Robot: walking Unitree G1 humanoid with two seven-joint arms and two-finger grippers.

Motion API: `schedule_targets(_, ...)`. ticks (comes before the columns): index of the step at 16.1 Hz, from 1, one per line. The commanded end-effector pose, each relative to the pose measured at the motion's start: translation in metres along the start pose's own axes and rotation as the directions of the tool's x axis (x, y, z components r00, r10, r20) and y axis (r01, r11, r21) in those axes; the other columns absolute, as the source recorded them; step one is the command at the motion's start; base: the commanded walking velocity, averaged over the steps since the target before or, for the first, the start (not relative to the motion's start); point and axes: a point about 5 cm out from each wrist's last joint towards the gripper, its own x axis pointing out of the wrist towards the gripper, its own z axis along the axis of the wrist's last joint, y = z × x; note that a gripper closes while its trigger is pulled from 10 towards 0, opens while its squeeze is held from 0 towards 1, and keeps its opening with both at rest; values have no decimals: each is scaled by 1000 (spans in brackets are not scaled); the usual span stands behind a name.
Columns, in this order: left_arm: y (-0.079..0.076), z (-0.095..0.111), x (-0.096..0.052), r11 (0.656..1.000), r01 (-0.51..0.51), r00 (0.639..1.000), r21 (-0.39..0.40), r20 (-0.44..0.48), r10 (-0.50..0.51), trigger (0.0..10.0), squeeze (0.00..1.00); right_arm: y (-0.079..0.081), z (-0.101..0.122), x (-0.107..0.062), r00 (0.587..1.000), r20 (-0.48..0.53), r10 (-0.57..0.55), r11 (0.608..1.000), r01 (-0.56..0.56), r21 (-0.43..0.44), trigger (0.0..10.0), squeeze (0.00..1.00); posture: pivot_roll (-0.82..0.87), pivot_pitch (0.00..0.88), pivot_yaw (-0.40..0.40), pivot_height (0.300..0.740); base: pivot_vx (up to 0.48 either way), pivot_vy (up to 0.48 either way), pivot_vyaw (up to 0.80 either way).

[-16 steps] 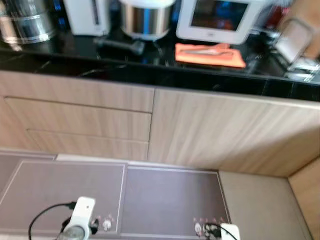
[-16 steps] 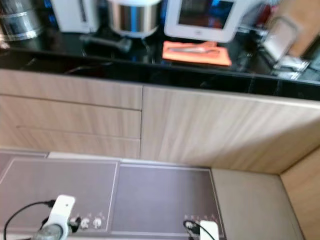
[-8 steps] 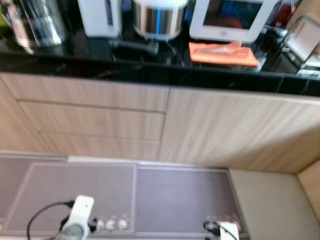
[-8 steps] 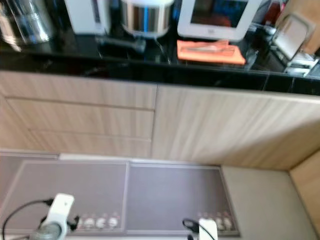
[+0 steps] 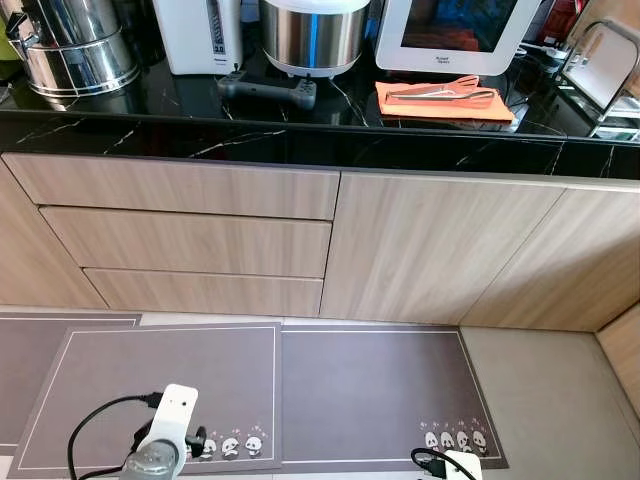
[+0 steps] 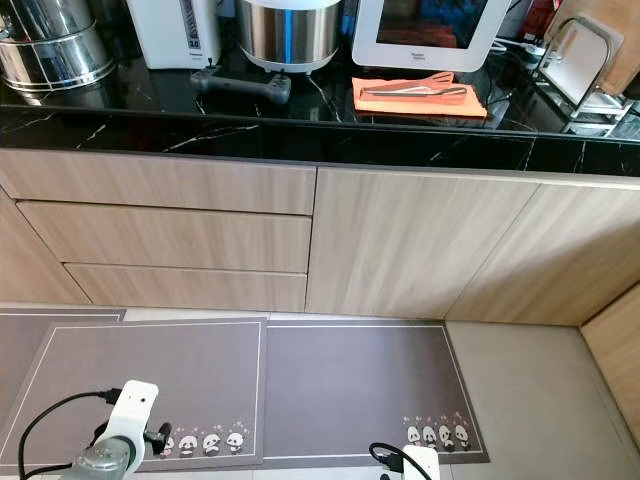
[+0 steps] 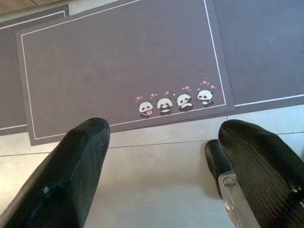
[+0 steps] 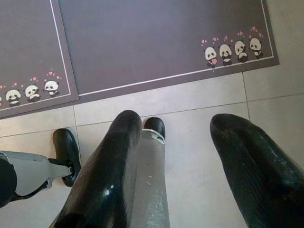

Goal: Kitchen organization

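Note:
A black marble counter [image 5: 300, 140] runs across the top of the eye views. On it lies an orange cloth [image 5: 444, 101] with metal tongs [image 5: 440, 92] on top, and to its left a black handled tool [image 5: 266, 90]. Both arms hang well above the floor, back from the counter: the left wrist [image 5: 163, 440] and the right wrist [image 5: 456, 466]. My left gripper [image 7: 164, 142] is open over pale floor tile at the edge of a panda mat [image 7: 118, 71]. Above tile beside my own grey leg [image 8: 148, 185], my right gripper [image 8: 176, 128] is open and holds nothing.
A steel pot [image 5: 72, 45], white dispenser [image 5: 197, 33], rice cooker [image 5: 313, 35] and white appliance [image 5: 458, 33] line the counter's back; a dish rack [image 5: 605, 70] stands at right. Wooden drawers [image 5: 190, 240] and cabinet doors [image 5: 430, 250] are shut. A wooden panel [image 5: 622, 355] closes the right side.
The camera has shifted and the picture has sharpened; the counter and cabinets now sit slightly further right. Both arms hang as before, and nothing on the counter has moved.

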Motion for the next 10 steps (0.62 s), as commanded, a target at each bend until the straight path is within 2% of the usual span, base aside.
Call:
schedule_targets(1,-5,-1,0,1000,26,1000,17,-3,-26,10000,0,-4,-2,-1,1000,-6,-14,1000,14,5,10000,0,56,71,-60,740,0,0,0)
schedule_targets(10,-7,5,1,999,44,999,11,9,-44,10000,0,-4,-2,-1,1000,-7,-22,1000,22,-2,10000,0,59,68,-54,740,0,0,0)
